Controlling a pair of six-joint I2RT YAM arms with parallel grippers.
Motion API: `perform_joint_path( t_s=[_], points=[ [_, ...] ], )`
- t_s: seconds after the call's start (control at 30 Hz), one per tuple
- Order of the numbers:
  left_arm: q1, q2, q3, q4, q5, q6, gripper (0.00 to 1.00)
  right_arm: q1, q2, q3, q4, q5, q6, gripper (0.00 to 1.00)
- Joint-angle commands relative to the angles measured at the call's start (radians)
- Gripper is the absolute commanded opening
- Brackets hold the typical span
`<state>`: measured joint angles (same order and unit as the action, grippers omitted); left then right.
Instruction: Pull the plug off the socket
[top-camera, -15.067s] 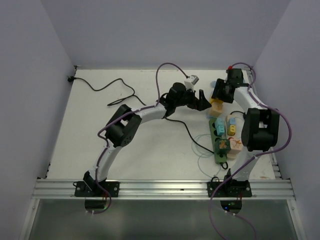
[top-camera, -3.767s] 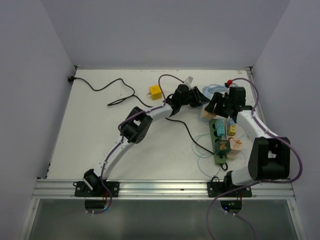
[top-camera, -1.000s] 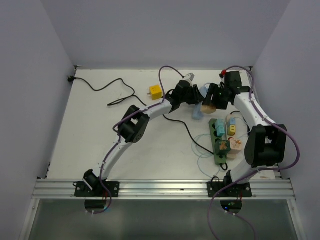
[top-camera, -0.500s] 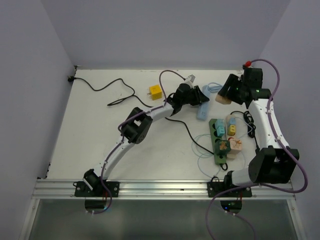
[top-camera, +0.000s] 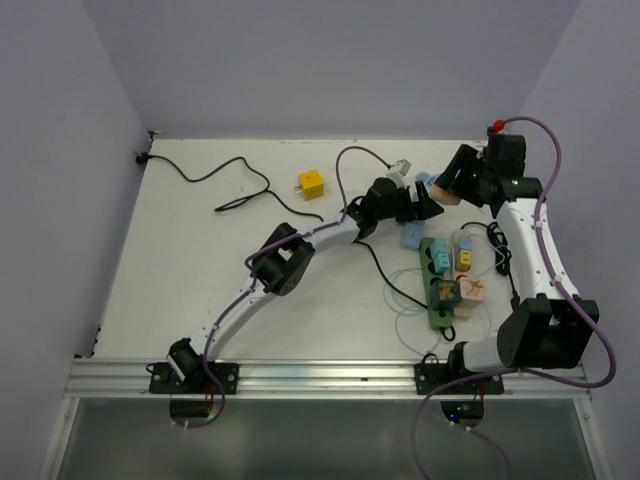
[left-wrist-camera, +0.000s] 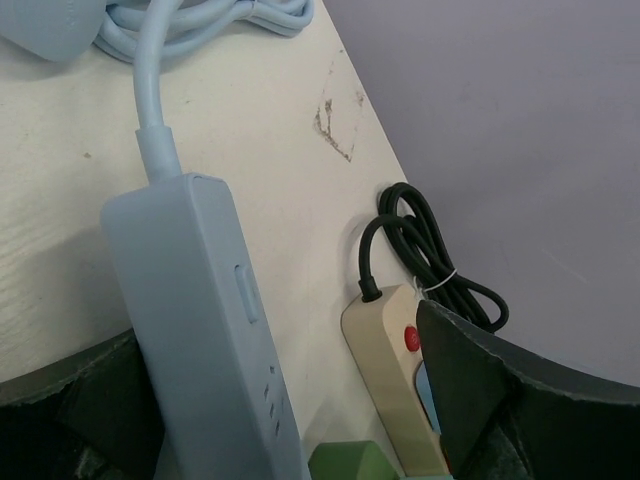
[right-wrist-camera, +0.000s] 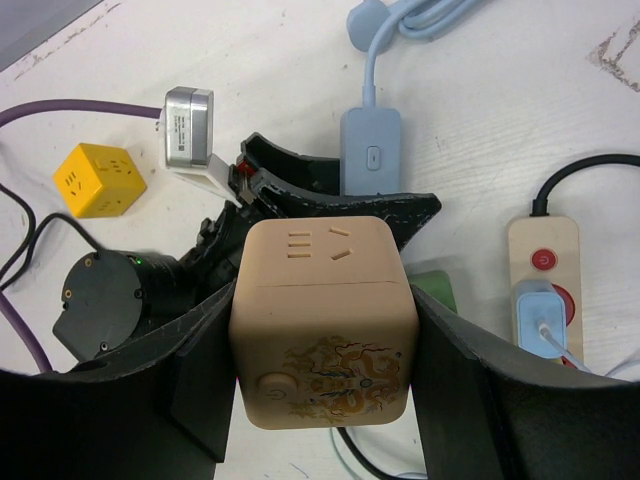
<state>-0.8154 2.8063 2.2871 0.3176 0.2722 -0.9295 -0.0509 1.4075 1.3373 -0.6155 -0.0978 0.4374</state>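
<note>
The plug, a beige cube, is clamped in our right gripper, clear of the table. From there the dark green socket lies toward our bases, its long axis running near-to-far. Our left gripper, slightly nearer it, straddles the light blue strip with jaws spread, gripping nothing.

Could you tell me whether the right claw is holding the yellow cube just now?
No, the right claw grips a beige cube, while the yellow cube lies on the table off to its side.
</note>
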Motion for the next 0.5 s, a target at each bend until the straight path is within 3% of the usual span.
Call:
perform_joint_path(
  t_s=[0.0,0.27,0.47],
  points=[
    [-0.001,-0.105,-0.001,-0.067,-0.021,0.125,0.98,-0.003,-0.027,0.005,0.054,-0.023,0.029,0.20],
    [0.065,-0.248,-0.074,-0.247,-0.065,0.264,1.00,-0.026,-0.062,0.003,0.054,-0.048,0.041,0.22],
    [0.094,-0.408,-0.210,-0.291,-0.062,0.379,1.00,-0.052,-0.062,-0.010,0.075,-0.102,0.052,0.24]
  ],
)
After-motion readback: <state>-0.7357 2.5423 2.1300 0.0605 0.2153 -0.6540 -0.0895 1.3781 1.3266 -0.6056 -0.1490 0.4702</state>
